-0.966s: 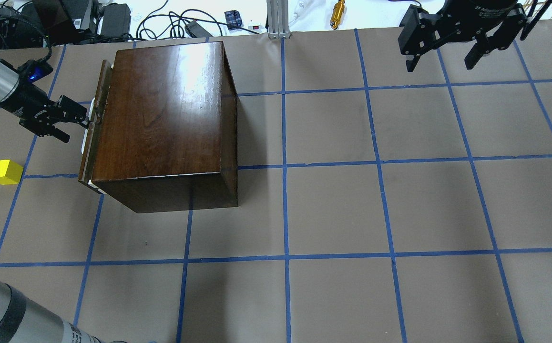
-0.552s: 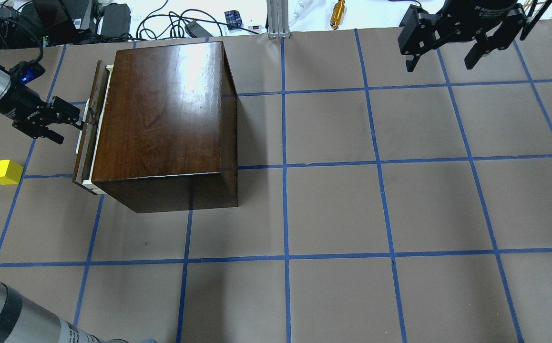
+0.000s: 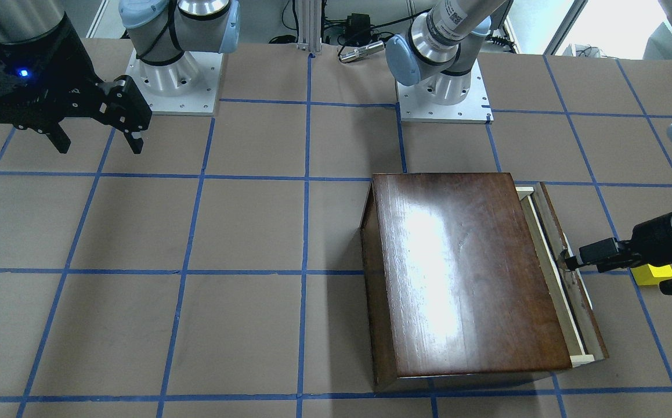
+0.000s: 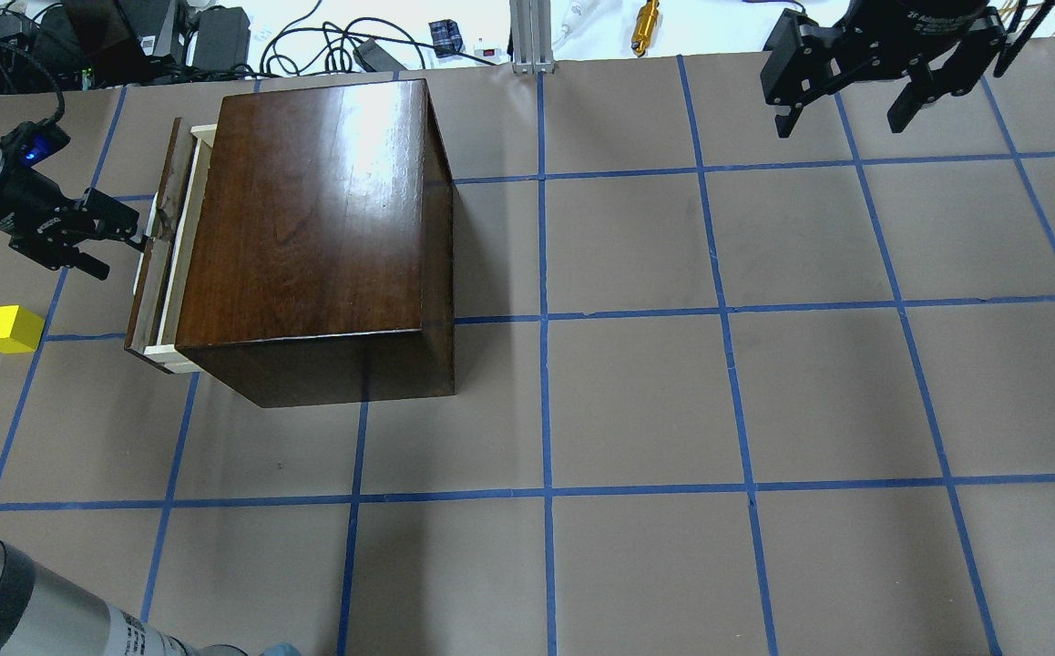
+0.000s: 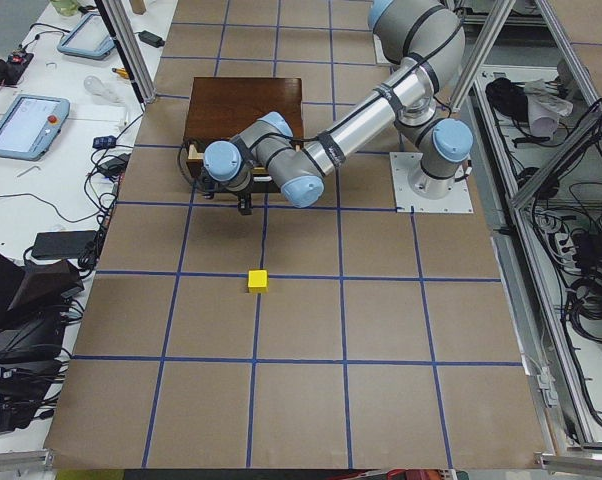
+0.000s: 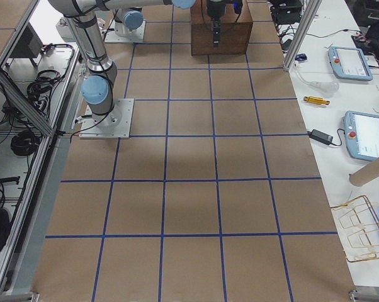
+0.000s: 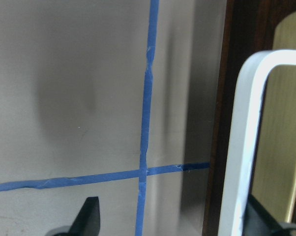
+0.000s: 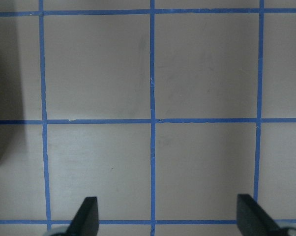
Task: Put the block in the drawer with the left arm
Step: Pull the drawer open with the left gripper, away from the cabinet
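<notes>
The desk (image 4: 655,401), papered brown, carries the dark glossy box (image 4: 318,210) on the robot's left half. The left arm (image 5: 361,125) reaches out low toward the box's front.

The drawer (image 4: 183,246) is out only a little. A thin strip of its pale tray shows between the dark front panel and the box. Its long axis runs along that front face, roughly away from the robot, and it slides out toward the robot's left.

The left hand (image 4: 124,257) is at the front panel with its fingers spread wide and nothing clamped between them. In the wrist view, one finger sits just inside the white handle (image 7: 246,147) (hooked rather than pinched, I'd judge).

The right hand (image 4: 842,126) hangs spread wide and empty over the far right of the desk, well apart from everything.

The block (image 4: 8,329) sits on the desk out beyond the drawer front. From the left hand it lies farther to the robot's left and closer to the robot, and it touches nothing.

The left hand is much the nearer one. The gap looks too slim for the block, so the drawer probably needs to come out farther. The hand would then have to unhook and swing back and outward to reach the block.
</notes>
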You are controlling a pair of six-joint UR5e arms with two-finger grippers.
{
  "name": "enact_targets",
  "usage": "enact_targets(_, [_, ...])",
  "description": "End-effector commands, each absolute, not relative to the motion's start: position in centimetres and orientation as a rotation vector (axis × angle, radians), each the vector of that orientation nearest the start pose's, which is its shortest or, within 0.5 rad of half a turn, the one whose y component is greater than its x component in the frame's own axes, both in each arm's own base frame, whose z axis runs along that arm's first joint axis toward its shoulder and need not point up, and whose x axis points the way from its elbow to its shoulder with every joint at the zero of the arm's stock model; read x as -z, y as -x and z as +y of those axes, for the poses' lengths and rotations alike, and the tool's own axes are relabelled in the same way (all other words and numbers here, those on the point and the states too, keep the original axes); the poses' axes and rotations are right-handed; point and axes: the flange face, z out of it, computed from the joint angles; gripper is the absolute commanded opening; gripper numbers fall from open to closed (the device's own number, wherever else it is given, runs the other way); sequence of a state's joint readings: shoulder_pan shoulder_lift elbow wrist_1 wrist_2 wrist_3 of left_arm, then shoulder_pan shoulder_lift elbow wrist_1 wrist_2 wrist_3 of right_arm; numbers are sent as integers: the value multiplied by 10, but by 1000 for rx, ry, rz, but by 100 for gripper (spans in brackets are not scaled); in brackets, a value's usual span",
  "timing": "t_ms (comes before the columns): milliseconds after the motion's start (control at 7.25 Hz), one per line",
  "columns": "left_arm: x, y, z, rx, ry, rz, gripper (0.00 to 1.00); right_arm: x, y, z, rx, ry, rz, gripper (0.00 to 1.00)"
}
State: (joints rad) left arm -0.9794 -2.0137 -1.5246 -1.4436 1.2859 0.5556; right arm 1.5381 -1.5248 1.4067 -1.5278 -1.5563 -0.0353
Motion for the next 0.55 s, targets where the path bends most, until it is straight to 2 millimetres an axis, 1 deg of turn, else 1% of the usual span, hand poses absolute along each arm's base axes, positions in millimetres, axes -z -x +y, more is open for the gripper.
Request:
enact_targets(0, [-276,-218,-599,-115,134,3517,100,-541,-118,-520,118,6,3128,100])
enact_targets(276, [-278,-219,-599,-108,119,3513,100,-542,-117,-520,121,3,3127,100])
enact_targets(414, [-276,-219,-598,-115,114,3514,100,-542,-117,-520,121,3,3128,100])
